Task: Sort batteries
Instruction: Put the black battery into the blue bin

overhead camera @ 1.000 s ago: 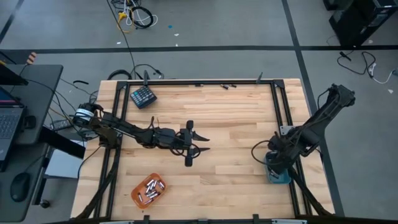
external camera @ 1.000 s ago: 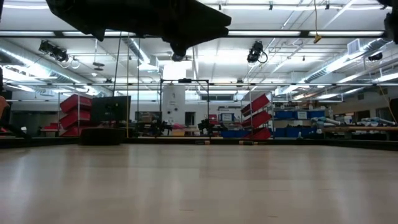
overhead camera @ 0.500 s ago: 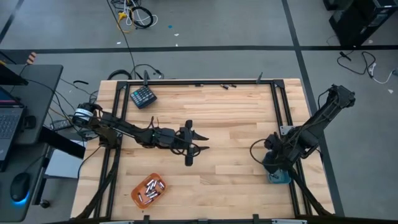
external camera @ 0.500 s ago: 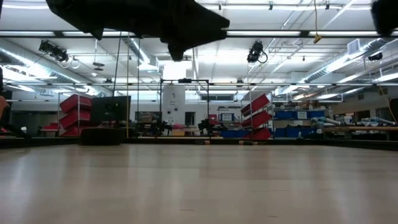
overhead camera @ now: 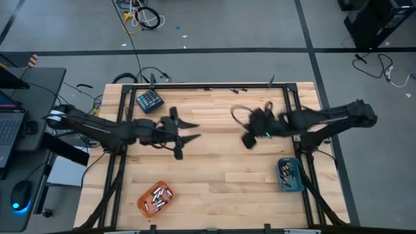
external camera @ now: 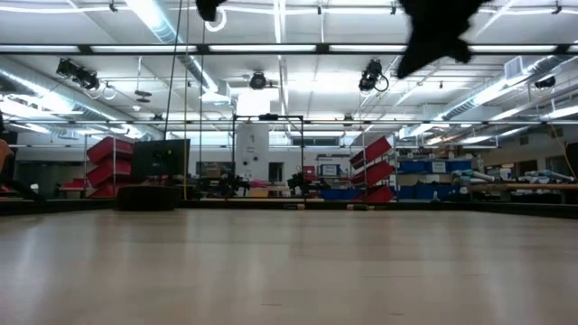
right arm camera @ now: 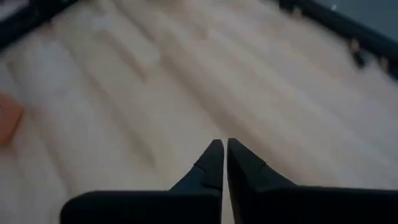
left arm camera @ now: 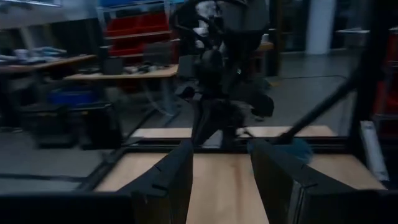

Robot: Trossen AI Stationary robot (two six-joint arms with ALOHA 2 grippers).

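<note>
Now my right gripper [overhead camera: 247, 140] has swung off the blue tray [overhead camera: 290, 175] to mid-table, jaws pressed together and empty. Left gripper [overhead camera: 184, 138] backed away, jaws spread. Remaining batteries [overhead camera: 156, 198] lie loose at the table's back edge, so another pick follows.

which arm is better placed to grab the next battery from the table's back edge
Probably right. The right gripper is shut but nearer the loose batteries; the left gripper is open but farther off.
</note>
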